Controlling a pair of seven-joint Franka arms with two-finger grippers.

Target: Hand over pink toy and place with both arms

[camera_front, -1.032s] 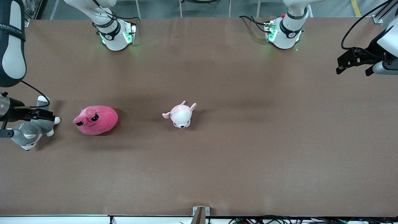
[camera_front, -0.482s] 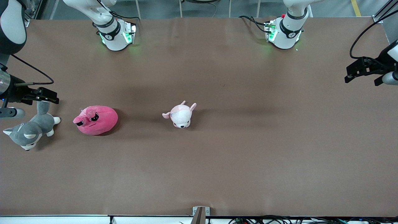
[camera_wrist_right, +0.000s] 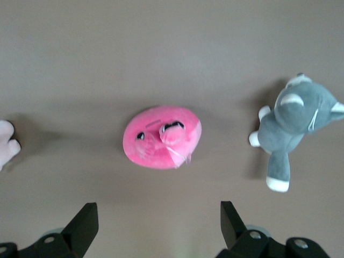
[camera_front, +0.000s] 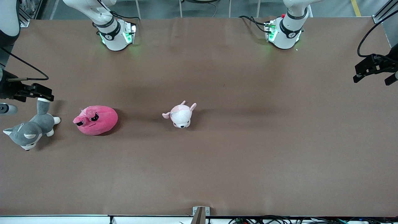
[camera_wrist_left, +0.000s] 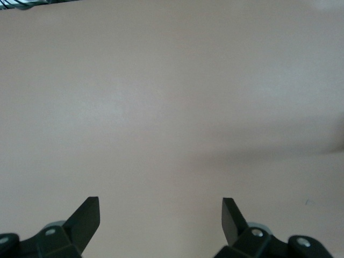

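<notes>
With its jaws standing wide and gripping nothing, the right gripper [camera_wrist_right: 156, 223], partly cut off at the frame edge, is hanging over the grey dog plush [camera_front: 31, 129], the pink toy [camera_front: 95, 120] lying just beside, while the left gripper [camera_wrist_left: 160, 217], likewise wide and unladen, is hovering over bare table [camera_front: 248, 140].

Both arms are raised off the counter, each out at its own end. The right gripper [camera_front: 29, 92] hangs at the right arm's end, its black fingers [camera_wrist_right: 86, 223] spread wide apart with nothing between them. The left gripper [camera_front: 373, 70] is up over the left arm's end, its fingers [camera_wrist_left: 88, 215] equally wide and empty. The white bases, the right arm [camera_front: 113, 34] and the left arm [camera_front: 286, 32], stand at the counter's edge farthest from the front camera.
</notes>
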